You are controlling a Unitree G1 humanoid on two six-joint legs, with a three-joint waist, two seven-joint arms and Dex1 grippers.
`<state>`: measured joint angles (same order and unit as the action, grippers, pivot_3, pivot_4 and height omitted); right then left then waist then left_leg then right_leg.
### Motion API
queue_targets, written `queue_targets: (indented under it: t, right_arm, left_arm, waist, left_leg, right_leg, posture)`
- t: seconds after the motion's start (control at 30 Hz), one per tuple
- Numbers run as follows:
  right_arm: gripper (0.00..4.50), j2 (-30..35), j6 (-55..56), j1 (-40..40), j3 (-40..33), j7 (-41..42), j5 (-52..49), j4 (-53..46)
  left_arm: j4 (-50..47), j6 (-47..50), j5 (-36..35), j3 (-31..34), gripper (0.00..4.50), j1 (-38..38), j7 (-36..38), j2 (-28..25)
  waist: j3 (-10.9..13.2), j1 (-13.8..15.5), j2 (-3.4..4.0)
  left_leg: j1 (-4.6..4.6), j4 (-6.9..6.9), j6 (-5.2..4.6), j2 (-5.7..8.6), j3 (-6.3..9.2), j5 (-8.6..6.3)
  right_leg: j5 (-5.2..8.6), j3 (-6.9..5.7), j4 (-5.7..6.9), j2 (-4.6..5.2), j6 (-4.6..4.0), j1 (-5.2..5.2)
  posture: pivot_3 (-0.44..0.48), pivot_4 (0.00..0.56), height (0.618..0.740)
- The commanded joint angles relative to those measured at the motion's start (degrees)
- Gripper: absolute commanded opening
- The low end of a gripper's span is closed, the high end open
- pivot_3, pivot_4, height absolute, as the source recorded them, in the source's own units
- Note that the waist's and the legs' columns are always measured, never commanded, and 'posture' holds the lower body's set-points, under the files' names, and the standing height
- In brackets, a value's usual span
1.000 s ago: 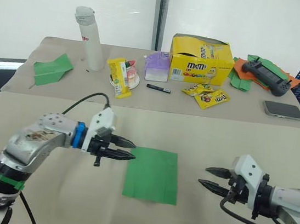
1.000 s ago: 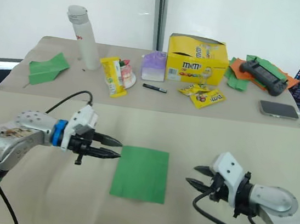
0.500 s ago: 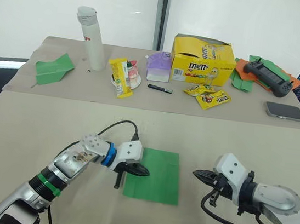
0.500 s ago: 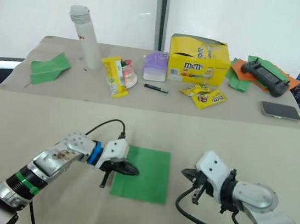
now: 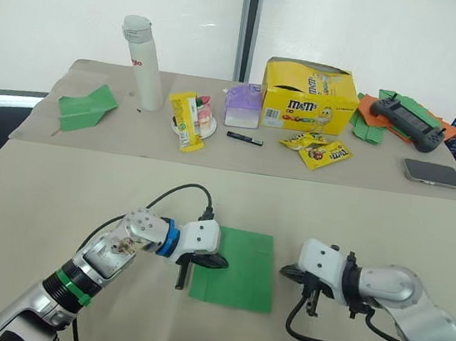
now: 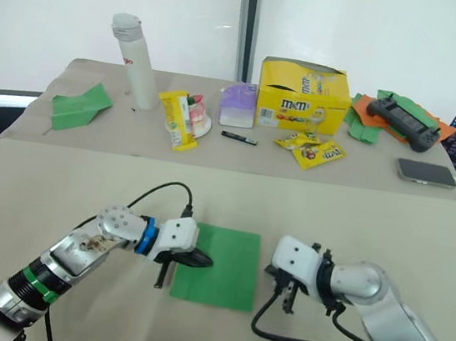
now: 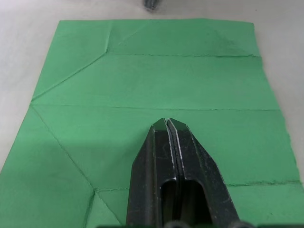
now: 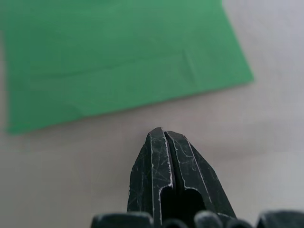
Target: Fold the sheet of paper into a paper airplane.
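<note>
One flat, faintly creased sheet of paper (image 5: 236, 266), left hand (image 7: 167, 124) closed over it — right hand (image 8: 160, 134) closed beside it.

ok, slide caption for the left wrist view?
Shut left tool over the flat, creased green sheet of paper.

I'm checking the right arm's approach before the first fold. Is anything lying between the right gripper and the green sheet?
Nothing visible does. The right gripper, fingers shut, sits just off the sheet of paper on its right side, with bare table between them. The left gripper, also shut, is over the sheet's opposite edge.
</note>
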<state>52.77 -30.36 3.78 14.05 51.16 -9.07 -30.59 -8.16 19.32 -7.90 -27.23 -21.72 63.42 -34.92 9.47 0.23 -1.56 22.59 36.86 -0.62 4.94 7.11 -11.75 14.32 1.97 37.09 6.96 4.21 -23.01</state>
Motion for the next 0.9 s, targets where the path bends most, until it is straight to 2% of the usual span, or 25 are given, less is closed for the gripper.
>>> queue_targets:
  t: [0.03,0.43,0.9]
  right_arm:
    - [0.01,-1.0,1.6,0.8,1.1,1.9,-0.4,-0.5]
    - [0.01,-9.6,4.4,0.8,0.0,3.4,-5.2,4.1]
    - [0.01,-20.1,3.6,5.1,0.4,2.5,-10.0,6.3]
  left_arm:
    - [1.9,2.7,3.4,-1.5,0.0,2.0,-0.7,-1.6]
    - [-2.2,4.5,1.8,1.4,0.0,4.8,0.8,-6.4]
    - [-3.7,6.5,1.3,3.6,0.0,6.8,-0.6,-6.7]
  waist:
    - [0.0,0.0,0.0]
    - [-0.1,-0.6,0.06]
    - [-0.1,-1.0,0.1]
  left_leg:
    - [-0.01,0.0,0.0,0.0,0.0,0.0]
    - [-0.38,-0.12,-0.09,-0.03,0.02,-0.09]
    - [-0.4,-0.14,-0.08,-0.02,0.04,-0.12]
  right_leg:
    - [0.0,0.0,0.0,0.0,0.0,0.01]
    - [0.18,0.01,-0.02,-0.02,0.18,0.32]
    - [0.17,0.03,-0.02,-0.01,0.17,0.31]
  posture:
    - [0.0,0.15,0.74]
    - [0.0,0.15,0.74]
    - [0.0,0.15,0.74]
